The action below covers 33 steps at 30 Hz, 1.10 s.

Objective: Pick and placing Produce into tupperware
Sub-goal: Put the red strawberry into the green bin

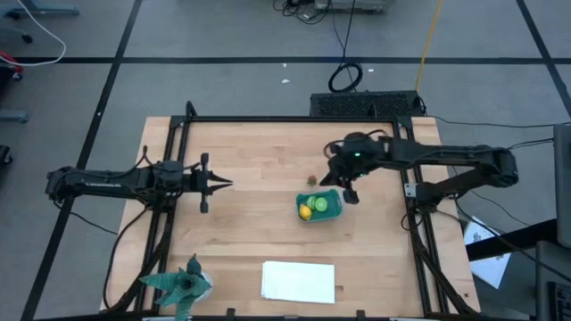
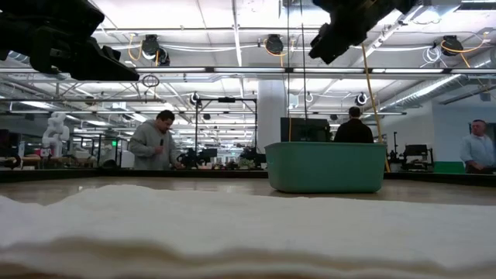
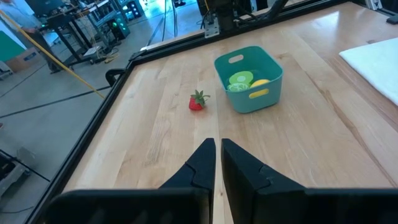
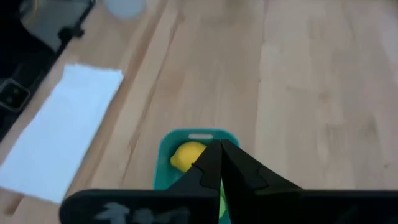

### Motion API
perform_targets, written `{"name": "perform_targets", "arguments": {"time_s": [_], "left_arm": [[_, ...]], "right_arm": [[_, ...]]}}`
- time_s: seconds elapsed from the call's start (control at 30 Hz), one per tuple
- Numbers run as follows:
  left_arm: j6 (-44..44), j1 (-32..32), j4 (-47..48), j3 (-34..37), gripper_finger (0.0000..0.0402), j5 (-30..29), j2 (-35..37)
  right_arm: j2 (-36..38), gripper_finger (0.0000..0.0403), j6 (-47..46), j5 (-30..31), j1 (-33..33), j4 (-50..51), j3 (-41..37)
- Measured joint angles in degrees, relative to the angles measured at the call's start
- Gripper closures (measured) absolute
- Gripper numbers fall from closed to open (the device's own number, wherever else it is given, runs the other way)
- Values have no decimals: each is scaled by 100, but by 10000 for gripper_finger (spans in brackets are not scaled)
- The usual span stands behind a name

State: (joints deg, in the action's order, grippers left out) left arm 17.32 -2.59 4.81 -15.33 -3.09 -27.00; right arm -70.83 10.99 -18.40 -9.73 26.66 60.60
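Note:
The teal tupperware (image 1: 332, 210) stands on the wooden table, right of its middle. Inside it lie a yellow piece (image 1: 305, 211) and a bright green round piece (image 1: 320, 204), also seen in the left wrist view as yellow piece (image 3: 259, 83) and green piece (image 3: 240, 81). A small red strawberry-like piece (image 1: 311, 179) with green leaves lies on the table just beyond the tub's far side. My right gripper (image 1: 351, 196) hangs shut and holds nothing, above the tub's right end (image 4: 186, 138). My left gripper (image 3: 217, 155) waits shut over the table's left half, pointing at the tub.
A flat white sheet (image 1: 299, 281) lies near the table's front edge and fills the foreground of the low view as white sheet (image 2: 232, 225). A green spiky figure (image 1: 183, 285) stands at the front left corner. A black frame (image 1: 268, 119) runs along the table's far edge. People stand in the room behind.

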Motion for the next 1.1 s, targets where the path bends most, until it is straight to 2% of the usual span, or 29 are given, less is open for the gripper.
{"name": "perform_targets", "arguments": {"time_s": [0.2,0.3,0.43,0.6,0.77,1.0,1.1], "left_arm": [[2,0,-10,0,371,-2,1],[2,0,-17,0,371,-2,0],[2,0,-27,0,371,-2,1],[4,0,-29,0,371,-2,1],[-2,0,-28,0,371,-2,2],[0,0,-32,0,371,-2,0],[-4,0,-32,0,371,-2,0]], "right_arm": [[860,403,-414,-137,-81,-1078,-995],[1170,403,-560,-35,-81,-1221,-1376],[1449,403,-675,117,-81,-1317,-1738],[1858,403,-731,184,-81,-1932,-2126],[2384,403,-937,182,-81,-2971,-2721],[2929,403,-1097,196,-81,-3319,-3313],[3098,403,-1118,353,-81,-3833,-3645]]}}
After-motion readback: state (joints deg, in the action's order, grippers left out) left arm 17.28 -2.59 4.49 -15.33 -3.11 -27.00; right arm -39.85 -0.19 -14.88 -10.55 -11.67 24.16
